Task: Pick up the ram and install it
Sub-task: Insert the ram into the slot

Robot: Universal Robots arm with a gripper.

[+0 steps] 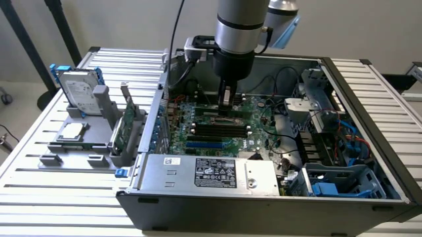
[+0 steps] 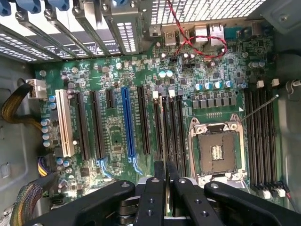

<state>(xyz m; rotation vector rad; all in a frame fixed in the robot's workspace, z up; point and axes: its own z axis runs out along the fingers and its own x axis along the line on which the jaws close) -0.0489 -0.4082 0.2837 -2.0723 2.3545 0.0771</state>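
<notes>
Inside the open grey metal computer case point(image 1: 264, 215), your arm's black two-fingered gripper point(image 1: 228, 101) hangs low over the green motherboard point(image 2: 117, 75), jaws drawn almost together. They appear to pinch the ram point(image 1: 221, 110), a thin, long green circuit-board stick, by its upper edge at mid-length. It sits level above the black memory slots point(image 2: 170, 127) beside the silver processor socket point(image 2: 217, 150); from the wrist view the stick itself is hard to make out. Treat it as light and stiff but fragile: you want your hold centred on the bare long edge, off the chips and contact strip, since any tilt could jam it.
</notes>
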